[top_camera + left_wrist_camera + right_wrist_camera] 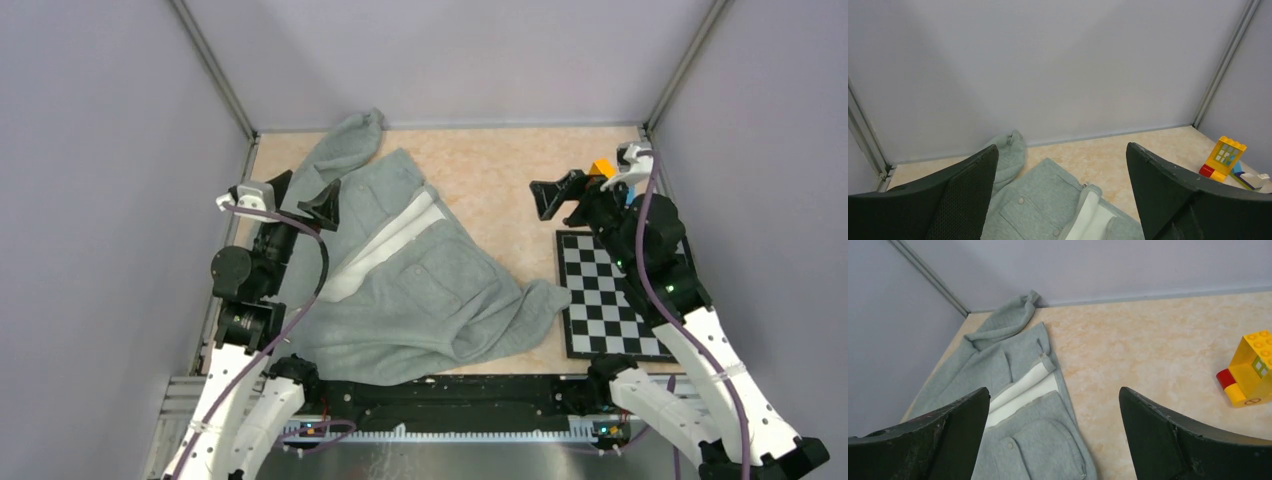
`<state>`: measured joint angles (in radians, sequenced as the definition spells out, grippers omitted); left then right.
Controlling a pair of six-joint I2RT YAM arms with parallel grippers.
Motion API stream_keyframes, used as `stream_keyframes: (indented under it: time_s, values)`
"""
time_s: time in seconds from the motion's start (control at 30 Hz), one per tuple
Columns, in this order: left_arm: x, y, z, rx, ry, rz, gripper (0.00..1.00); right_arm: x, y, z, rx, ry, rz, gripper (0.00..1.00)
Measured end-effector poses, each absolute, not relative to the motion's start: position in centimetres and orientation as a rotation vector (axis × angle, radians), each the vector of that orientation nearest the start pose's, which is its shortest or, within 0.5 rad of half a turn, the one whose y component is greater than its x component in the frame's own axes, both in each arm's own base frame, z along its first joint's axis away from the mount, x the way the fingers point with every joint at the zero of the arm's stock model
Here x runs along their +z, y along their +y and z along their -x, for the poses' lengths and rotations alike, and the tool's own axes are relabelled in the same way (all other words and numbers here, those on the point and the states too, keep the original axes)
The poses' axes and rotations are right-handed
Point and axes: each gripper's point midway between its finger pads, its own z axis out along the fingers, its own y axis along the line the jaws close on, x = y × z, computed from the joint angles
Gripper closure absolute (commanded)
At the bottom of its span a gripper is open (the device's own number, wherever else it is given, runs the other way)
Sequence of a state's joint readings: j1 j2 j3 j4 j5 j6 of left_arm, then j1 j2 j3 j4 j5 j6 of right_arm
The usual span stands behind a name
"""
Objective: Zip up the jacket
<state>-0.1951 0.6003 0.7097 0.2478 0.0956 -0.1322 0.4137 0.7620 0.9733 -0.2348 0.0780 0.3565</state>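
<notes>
The light grey fleece jacket [400, 280] lies rumpled on the left half of the table, front open, with a strip of white lining [390, 245] showing. It also shows in the left wrist view [1043, 205] and the right wrist view [998, 365]. A small metal zipper pull [1086, 185] sits at the top of the opening. My left gripper [305, 200] is open and empty, above the jacket's left side. My right gripper [560, 195] is open and empty, over bare table to the right of the jacket.
A black-and-white checkerboard [605, 295] lies at the right. Yellow and red toy bricks [1250, 367] stand near the back right corner, also in the left wrist view [1225, 160]. Grey walls enclose the table on three sides.
</notes>
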Motion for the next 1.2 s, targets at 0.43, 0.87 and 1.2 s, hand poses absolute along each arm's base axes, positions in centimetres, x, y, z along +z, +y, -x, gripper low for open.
stream_keyframes:
  time_s: [0.43, 0.87, 1.2]
  values:
    - [36.6, -8.7, -30.6, -0.375, 1.345, -0.121, 0.01, 27.2, 14.5, -31.9, 0.537, 1.859, -0.090, 0.01]
    - [30.5, -10.2, -35.2, -0.429, 1.631, -0.072, 0.01, 16.9, 21.7, -38.0, 0.562, 2.112, -0.310, 0.13]
    - [30.8, -12.0, -37.3, -0.537, 1.748, -0.042, 0.01, 15.9, 29.2, -44.4, 0.545, 2.085, -0.435, 0.10]
